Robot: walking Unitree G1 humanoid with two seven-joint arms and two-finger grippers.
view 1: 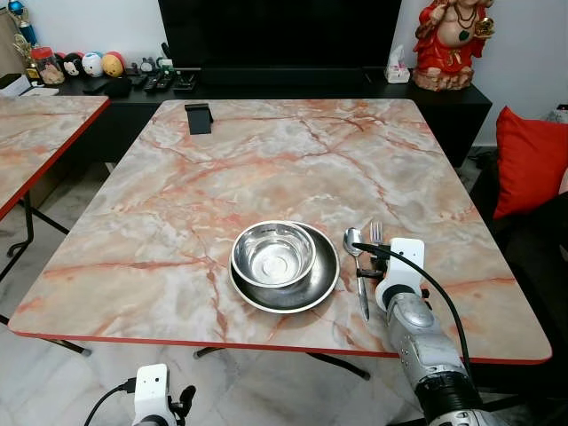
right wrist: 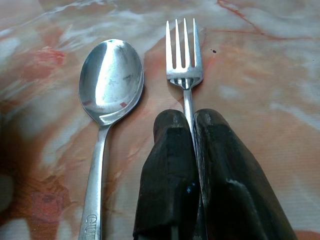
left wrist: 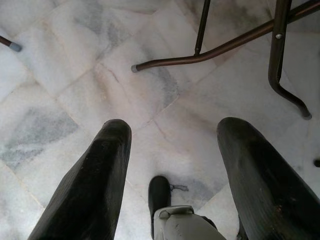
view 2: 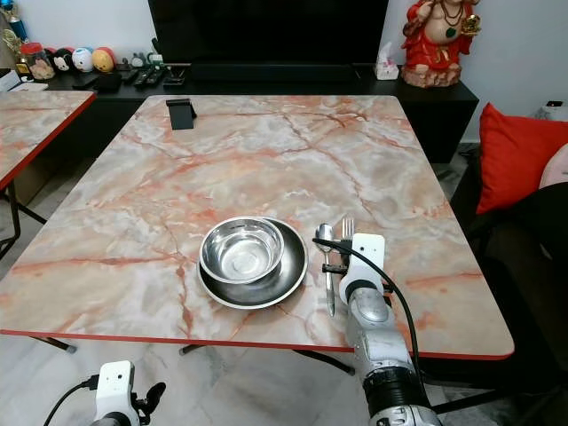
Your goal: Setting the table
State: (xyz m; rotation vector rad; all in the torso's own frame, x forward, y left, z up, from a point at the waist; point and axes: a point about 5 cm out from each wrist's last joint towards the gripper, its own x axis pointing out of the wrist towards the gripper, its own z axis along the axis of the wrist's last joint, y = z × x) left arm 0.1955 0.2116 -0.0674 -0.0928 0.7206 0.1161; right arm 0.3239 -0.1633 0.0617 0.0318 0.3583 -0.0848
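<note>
1. From where I stand, the marble-patterned table [view 1: 177,204] with its red edge holds one place setting near the robot's side: a steel bowl [view 1: 273,254] sitting inside a wider steel plate [view 1: 306,293].
2. Just to the right of the plate lies a spoon [view 1: 357,266], bowl end pointing away from the robot, flat on the tabletop.
3. Beside the spoon, on its right, is a fork [right wrist: 184,60], tines pointing the same way; the two pieces lie close and roughly parallel without touching.
4. The right gripper [right wrist: 190,125] is down at the table, its two black fingers pressed narrow around the fork's handle, the steel stem showing in the slit between them. The fork looks to be resting on the marble.
5. The left gripper [left wrist: 170,150] hangs low beside the table, fingers spread wide with nothing between them, over pale marble floor tiles [left wrist: 75,75] and the table's dark metal legs [left wrist: 220,47].
6. At the far end of the table stands a small black stand [view 1: 199,117]; behind it runs a dark low cabinet [view 1: 461,102] with a red figurine [view 1: 451,40].
</note>
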